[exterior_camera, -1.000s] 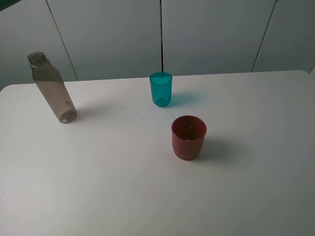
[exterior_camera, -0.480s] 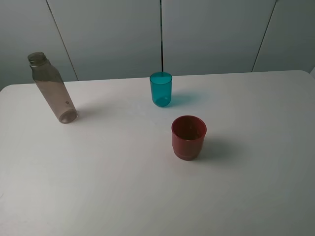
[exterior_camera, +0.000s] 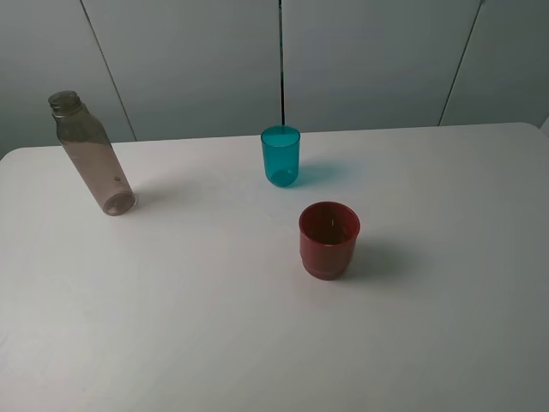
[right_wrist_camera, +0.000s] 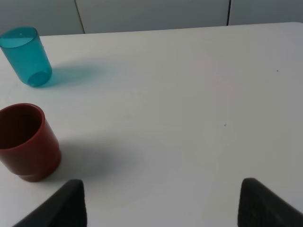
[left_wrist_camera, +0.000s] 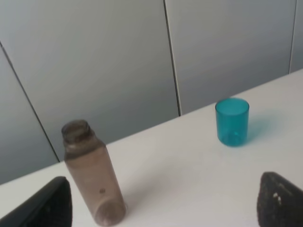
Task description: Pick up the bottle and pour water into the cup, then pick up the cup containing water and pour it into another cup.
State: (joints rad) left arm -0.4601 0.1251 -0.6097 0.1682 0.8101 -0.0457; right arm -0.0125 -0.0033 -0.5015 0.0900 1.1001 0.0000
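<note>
Short of the bottle point(left_wrist_camera: 93, 177), the left end effector point(left_wrist_camera: 163, 208) hangs level, fingers apart.

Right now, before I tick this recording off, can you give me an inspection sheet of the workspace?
Surface: plain white table, no spills seen.
Job's things: tall smoky grey-brown translucent plastic bottle standing uncapped at the far left; small translucent teal plastic tumbler upright near the far edge; wider opaque dark red plastic cup upright, nearer the camera, apart from the tumbler. Whether any holds water cannot be told.
Clutter: nothing seen.
End effectors: left end effector open, empty, facing the bottle; right end effector open, empty, beside the red cup.
Cables: nothing seen.
Surroundings: grey wall panels behind the table.
</note>
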